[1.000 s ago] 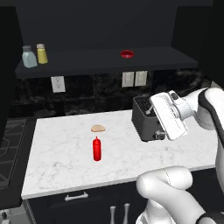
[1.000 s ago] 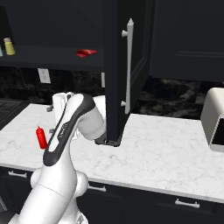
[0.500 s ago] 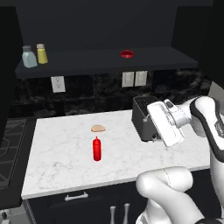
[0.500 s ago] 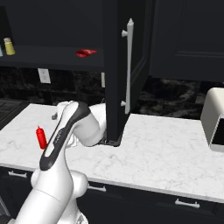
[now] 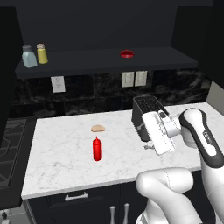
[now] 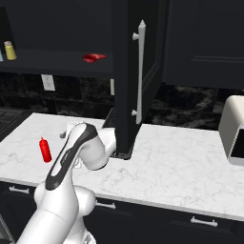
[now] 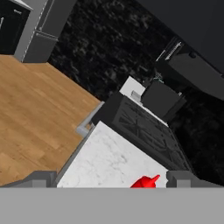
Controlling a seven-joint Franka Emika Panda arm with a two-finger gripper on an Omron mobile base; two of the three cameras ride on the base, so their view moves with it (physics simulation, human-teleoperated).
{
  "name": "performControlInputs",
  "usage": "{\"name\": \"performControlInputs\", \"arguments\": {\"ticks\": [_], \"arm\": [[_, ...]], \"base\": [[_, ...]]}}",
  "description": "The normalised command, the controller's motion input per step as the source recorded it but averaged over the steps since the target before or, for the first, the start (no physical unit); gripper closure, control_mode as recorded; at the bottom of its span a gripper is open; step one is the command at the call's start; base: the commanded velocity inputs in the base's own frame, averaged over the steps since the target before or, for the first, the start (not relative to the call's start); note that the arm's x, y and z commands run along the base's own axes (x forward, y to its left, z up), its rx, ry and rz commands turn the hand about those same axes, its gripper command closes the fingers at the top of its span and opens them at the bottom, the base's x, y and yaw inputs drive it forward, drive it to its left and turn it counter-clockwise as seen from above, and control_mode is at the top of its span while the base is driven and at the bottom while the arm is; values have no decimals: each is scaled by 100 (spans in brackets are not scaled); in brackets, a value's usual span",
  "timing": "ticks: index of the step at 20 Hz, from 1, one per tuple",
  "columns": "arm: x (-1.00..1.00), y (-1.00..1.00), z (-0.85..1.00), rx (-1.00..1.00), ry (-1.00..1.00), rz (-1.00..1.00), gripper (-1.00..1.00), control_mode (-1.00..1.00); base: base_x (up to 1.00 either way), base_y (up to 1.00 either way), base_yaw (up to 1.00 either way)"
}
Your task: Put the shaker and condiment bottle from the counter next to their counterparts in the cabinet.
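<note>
Marble counter (image 7: 109,157), condiment bottle (image 7: 146,182) between fingertips (image 7: 41,179)

Our arm (image 5: 192,131): glossy white rounded shells, dark joint bands.
Our hand (image 5: 159,131): flat white block, grey fittings.

Red condiment bottle (image 7: 145,182) tip, perhaps, on counter (image 7: 109,159)

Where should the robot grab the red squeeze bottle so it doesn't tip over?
Probably around the middle of the condiment bottle, on its straight round body below the pointed nozzle. It stands upright on the counter, with open space around it, so coming in level from the side with a finger on each side looks safest. The thin nozzle is likely too narrow to hold firmly.
</note>
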Motion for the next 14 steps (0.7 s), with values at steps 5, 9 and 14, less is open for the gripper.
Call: {"name": "performControlInputs", "arguments": {"ticks": [5,9,14], "arm": [[7,10,-49,0,4,0,-100,-100],[0,11,-30,2,0,-1,-100,-100],[20,32,0,0,7,-7,-100,-100]], "base": [[0,0,0],[0,0,0],[0,0,0]]}}
